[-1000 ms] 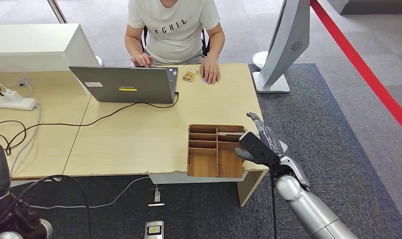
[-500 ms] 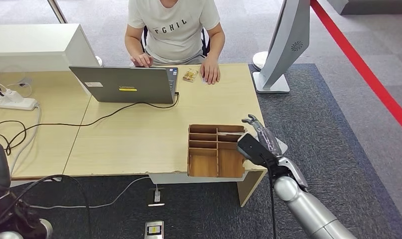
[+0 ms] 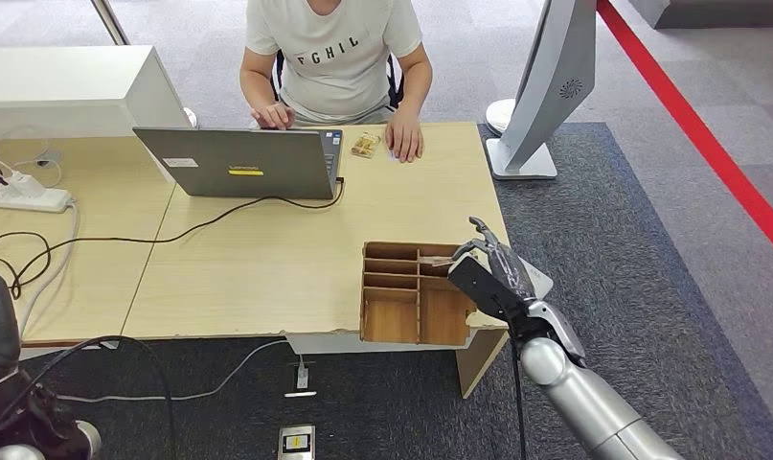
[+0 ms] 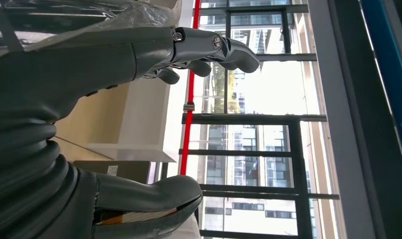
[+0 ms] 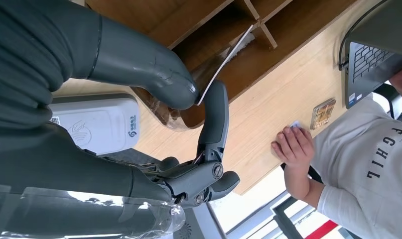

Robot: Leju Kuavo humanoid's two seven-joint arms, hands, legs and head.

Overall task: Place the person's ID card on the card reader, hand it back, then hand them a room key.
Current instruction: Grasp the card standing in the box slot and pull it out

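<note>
My right hand (image 3: pixel 488 271) hovers over the right side of a wooden compartment box (image 3: pixel 401 316) at the table's near edge. In the right wrist view that hand (image 5: pixel 154 74) pinches a thin white card (image 5: pixel 227 60) between thumb and a finger, the card edge-on and reaching into a compartment of the box (image 5: pixel 199 15). The white card reader (image 3: pixel 543 281) lies just right of the box, partly under my hand, and appears again (image 5: pixel 104 124) in the wrist view. The person's hand (image 3: pixel 403 139) rests on the far edge over a small pale card (image 5: pixel 295 124). My left hand (image 4: pixel 89 74) holds nothing, its fingers apart from the thumb.
A laptop (image 3: pixel 238 163) stands open in front of the seated person, cable trailing left. A small yellow-brown item (image 3: pixel 366 144) lies beside it. A grey stand (image 3: pixel 545 86) rises off the table's right end. A power strip (image 3: pixel 23 196) and cables lie at far left.
My right hand has shifted slightly left and away from me, further over the box, with its fingers closer on the card. The person has not moved.
</note>
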